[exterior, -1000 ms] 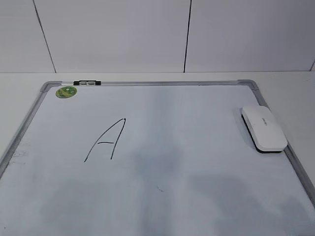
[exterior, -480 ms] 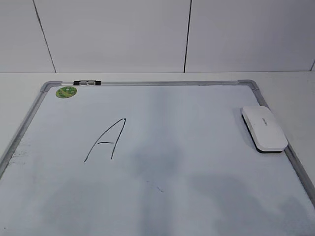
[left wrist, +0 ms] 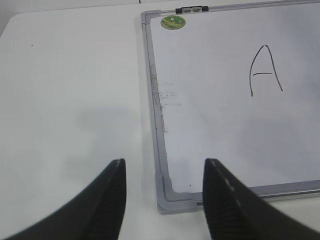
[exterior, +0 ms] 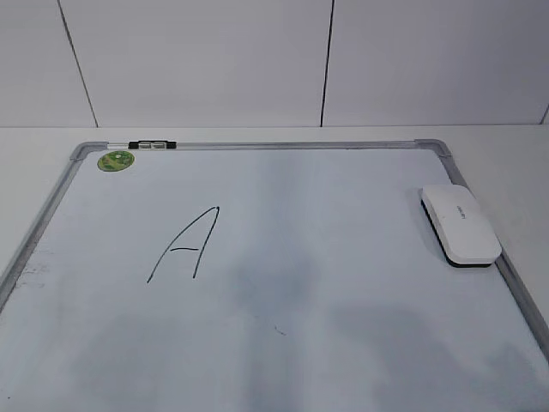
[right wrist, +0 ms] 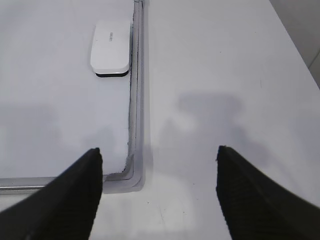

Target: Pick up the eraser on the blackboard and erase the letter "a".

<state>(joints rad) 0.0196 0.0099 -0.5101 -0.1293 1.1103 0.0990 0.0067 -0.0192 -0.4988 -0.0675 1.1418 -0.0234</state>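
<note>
The eraser (exterior: pixel 460 227) lay flat on the blackboard (exterior: pixel 343 215), right against the board's right frame, toward the far right corner of the bench (left wrist: pixel 70 90). Nothing touched it. A big black "A" (exterior: pixel 184 245) was drawn on the board's left half, and a tiny dark mark (exterior: pixel 279 330) sat nearer the front edge. A green sticker (exterior: pixel 115 160) was at the far left corner. The left gripper (left wrist: pixel 164 167) and right gripper (right wrist: pixel 159 152) both had jaws spread wide, holding nothing, above the board's near corners.

The blackboard (exterior: pixel 283 335), a white board in a silver frame, is laid flat on the table (exterior: pixel 34 154). The white eraser (exterior: pixel 460 225) is placed at its right edge, felt side down. A large black letter "A" (exterior: pixel 184 245) is drawn on the left half.
</note>
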